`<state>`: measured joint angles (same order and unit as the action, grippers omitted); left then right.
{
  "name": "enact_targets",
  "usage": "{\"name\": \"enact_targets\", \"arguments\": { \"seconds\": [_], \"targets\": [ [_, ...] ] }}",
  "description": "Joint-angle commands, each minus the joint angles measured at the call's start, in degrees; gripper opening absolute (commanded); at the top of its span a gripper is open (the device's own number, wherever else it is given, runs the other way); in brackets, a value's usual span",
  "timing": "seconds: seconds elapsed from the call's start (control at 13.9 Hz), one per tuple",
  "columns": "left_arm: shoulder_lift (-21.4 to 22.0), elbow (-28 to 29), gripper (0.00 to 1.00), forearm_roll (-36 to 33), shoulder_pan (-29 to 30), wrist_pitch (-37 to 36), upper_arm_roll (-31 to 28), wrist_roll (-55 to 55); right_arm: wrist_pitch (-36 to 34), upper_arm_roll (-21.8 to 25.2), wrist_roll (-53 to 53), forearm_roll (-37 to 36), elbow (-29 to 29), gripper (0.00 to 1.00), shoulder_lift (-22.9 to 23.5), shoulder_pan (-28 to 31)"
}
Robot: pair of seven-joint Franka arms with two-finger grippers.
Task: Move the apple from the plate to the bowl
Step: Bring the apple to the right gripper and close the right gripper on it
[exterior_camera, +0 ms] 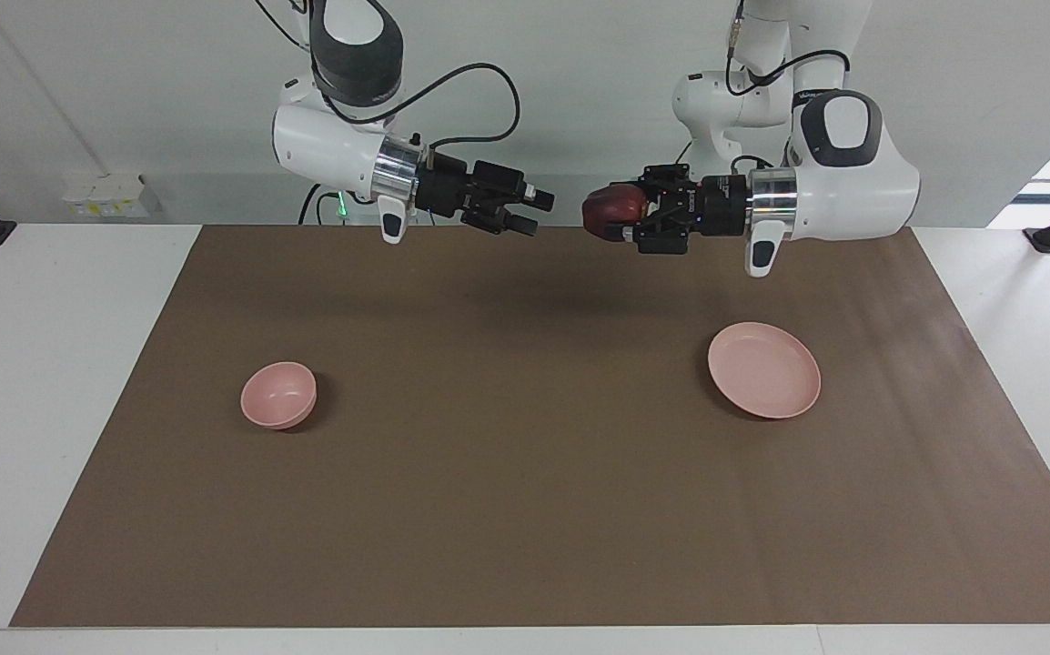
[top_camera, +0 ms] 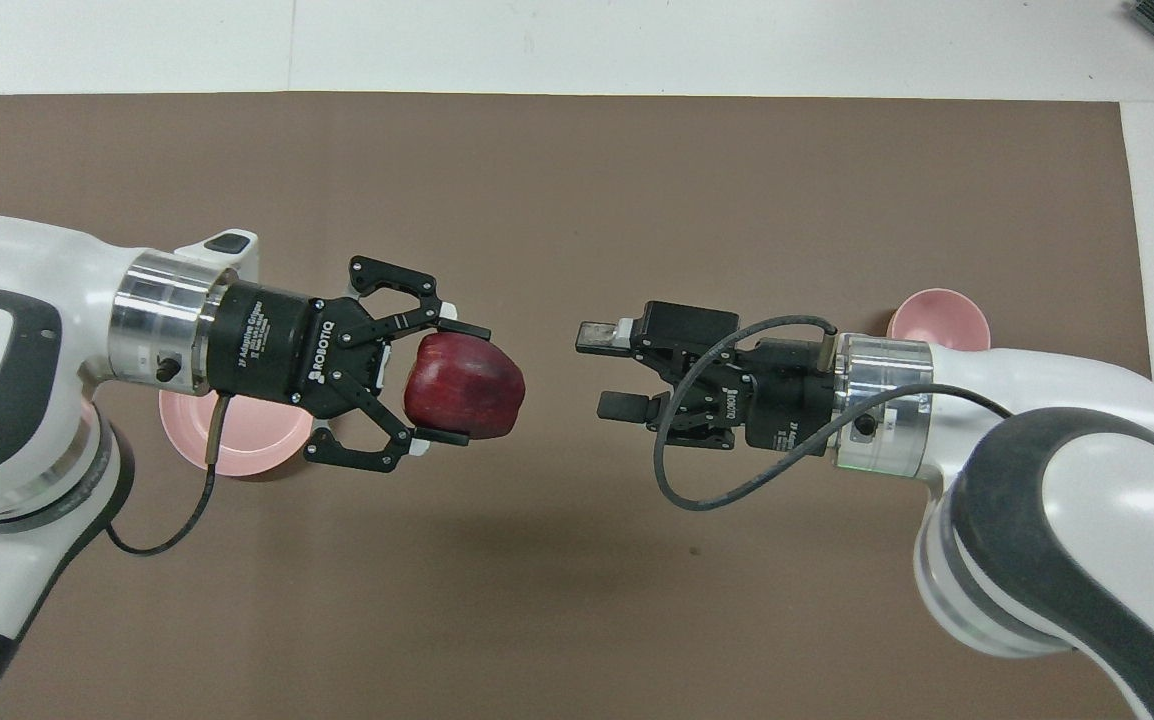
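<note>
Red apple [top_camera: 464, 386] clamped in the left hand [top_camera: 439, 381], high over the surface.
Right hand [top_camera: 609, 372] spread wide nearby; a misjudged handover could drop it short of the bowl [exterior_camera: 278, 394].

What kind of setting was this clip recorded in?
Most likely a robotics lab bench: two arms work over a white table covered with a brown mat, before a bare wall. The only props are a bowl, a plate and an apple.
</note>
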<state>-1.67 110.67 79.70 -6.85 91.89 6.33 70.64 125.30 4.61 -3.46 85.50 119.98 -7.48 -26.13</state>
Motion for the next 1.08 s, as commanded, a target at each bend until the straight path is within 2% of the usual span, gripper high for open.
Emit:
{"name": "enact_targets", "arguments": {
  "seconds": [0.0,0.29,0.86,1.01],
  "targets": [
    [0.0,2.88,0.0,4.66,-4.03,3.81,-0.79,1.96,3.18,-1.54,3.8,1.07,0.34,1.0,-0.69,-0.15],
    [0.0,3.76,0.0,10.9,-5.8,5.93,-0.79,2.66,4.94,-2.42,5.65,0.28,1.57,1.0,-1.48,-0.15],
    [0.09,3.94,0.0,12.67,-7.56,6.54,-0.79,2.92,5.12,-3.03,5.57,0.02,2.89,1.0,-2.45,-0.33],
    [0.17,4.03,0.0,13.11,-9.66,8.56,-0.79,2.92,5.12,-3.03,5.57,0.02,2.89,1.0,-2.45,-0.68]
  ]
}}
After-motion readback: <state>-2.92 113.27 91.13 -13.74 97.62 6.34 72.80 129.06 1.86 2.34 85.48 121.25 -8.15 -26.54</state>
